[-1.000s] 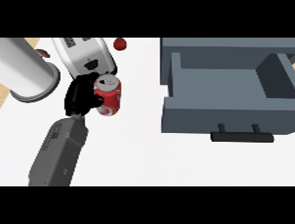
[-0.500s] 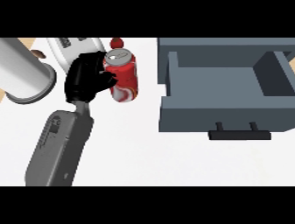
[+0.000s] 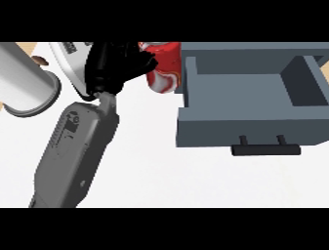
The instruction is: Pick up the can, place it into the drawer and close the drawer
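Here, hand gripping can, beside drawer

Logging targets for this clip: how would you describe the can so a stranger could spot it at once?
Start at the big grey open drawer on the right of the white counter. At the left wall's far end is the can, red with white markings, with the black left hand curled round it. Nothing else in view is red.

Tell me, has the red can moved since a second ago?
Yes. The can, held in the robot hand, has moved right, and now sits beside the open drawer's left wall.
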Robot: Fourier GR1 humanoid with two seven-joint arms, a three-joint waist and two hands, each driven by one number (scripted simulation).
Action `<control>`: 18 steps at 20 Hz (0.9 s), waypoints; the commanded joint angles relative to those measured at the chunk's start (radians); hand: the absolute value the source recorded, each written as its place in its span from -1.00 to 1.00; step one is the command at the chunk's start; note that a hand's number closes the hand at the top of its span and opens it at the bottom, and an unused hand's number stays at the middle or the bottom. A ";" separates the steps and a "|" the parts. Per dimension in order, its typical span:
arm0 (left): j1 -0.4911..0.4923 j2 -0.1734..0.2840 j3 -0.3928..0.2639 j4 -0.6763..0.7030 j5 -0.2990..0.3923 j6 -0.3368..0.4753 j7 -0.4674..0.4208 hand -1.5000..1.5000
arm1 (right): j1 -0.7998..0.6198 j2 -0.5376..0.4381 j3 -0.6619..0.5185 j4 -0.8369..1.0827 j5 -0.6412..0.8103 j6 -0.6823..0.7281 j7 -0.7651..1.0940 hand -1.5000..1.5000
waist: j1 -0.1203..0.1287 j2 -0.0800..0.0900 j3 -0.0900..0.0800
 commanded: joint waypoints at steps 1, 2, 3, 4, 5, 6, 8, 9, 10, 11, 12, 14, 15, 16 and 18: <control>-0.111 -0.001 -0.028 0.063 0.016 0.062 0.015 1.00 | 0.003 -0.015 -0.040 0.002 -0.039 0.014 0.008 -1.00 | -0.006 0.001 0.000; -0.097 -0.001 -0.048 0.057 0.018 0.059 0.014 1.00 | -0.005 0.009 0.053 -0.024 0.042 -0.027 -0.008 -1.00 | -0.002 0.001 0.000; -0.118 -0.001 -0.072 0.076 0.022 0.112 -0.002 1.00 | -0.025 -0.020 -0.021 0.058 -0.019 0.029 -0.013 -1.00 | -0.004 0.001 0.000; -0.162 -0.001 -0.077 0.108 0.040 0.133 0.007 1.00 | -0.068 -0.028 0.013 0.059 0.017 0.002 0.012 -1.00 | -0.003 0.003 0.000; -0.164 -0.001 -0.106 0.115 0.054 0.148 0.000 1.00 | -0.062 -0.066 -0.002 -0.054 -0.048 -0.074 0.110 -1.00 | -0.006 0.002 -0.001; -0.210 -0.001 -0.037 0.172 0.052 0.107 -0.014 1.00 | 0.015 0.008 -0.002 -0.011 -0.019 0.021 -0.006 -1.00 | -0.011 0.002 0.000; -0.292 0.019 0.017 0.248 0.046 0.072 0.011 1.00 | -0.004 0.008 0.037 -0.019 0.035 -0.009 0.000 -1.00 | -0.009 0.003 0.000; -0.258 -0.001 -0.061 0.259 0.091 0.129 -0.075 1.00 | -0.072 -0.020 0.001 0.100 0.058 0.036 -0.044 -1.00 | -0.010 0.005 0.000; -0.343 -0.001 -0.082 0.287 0.093 0.183 -0.032 1.00 | -0.062 0.009 0.054 -0.006 0.052 -0.020 0.030 -1.00 | -0.014 0.005 0.000; -0.346 -0.001 -0.096 0.287 0.075 0.178 -0.017 1.00 | -0.049 0.009 0.024 0.000 0.033 -0.014 0.023 -1.00 | -0.012 0.003 0.000; -0.409 -0.001 -0.118 0.347 0.122 0.242 -0.032 1.00 | -0.022 0.009 0.037 -0.021 0.016 0.002 0.016 -1.00 | -0.031 0.005 0.000; -0.439 -0.001 -0.090 0.418 0.141 0.201 -0.077 1.00 | -0.064 -0.017 0.020 0.000 -0.001 -0.030 0.037 -1.00 | -0.024 0.007 0.000; -0.436 -0.001 -0.040 0.412 0.126 0.147 -0.054 1.00 | -0.055 0.005 0.027 -0.001 0.034 -0.006 0.016 -1.00 | -0.012 0.005 0.000; -0.410 -0.001 -0.147 0.361 0.157 0.237 -0.034 1.00 | -0.033 0.009 0.060 -0.015 0.042 -0.035 0.009 -1.00 | -0.014 0.002 0.000; -0.425 -0.001 -0.139 0.434 0.175 0.219 -0.103 1.00 | 0.005 0.009 0.070 0.041 0.059 0.013 -0.080 -1.00 | -0.024 0.004 0.001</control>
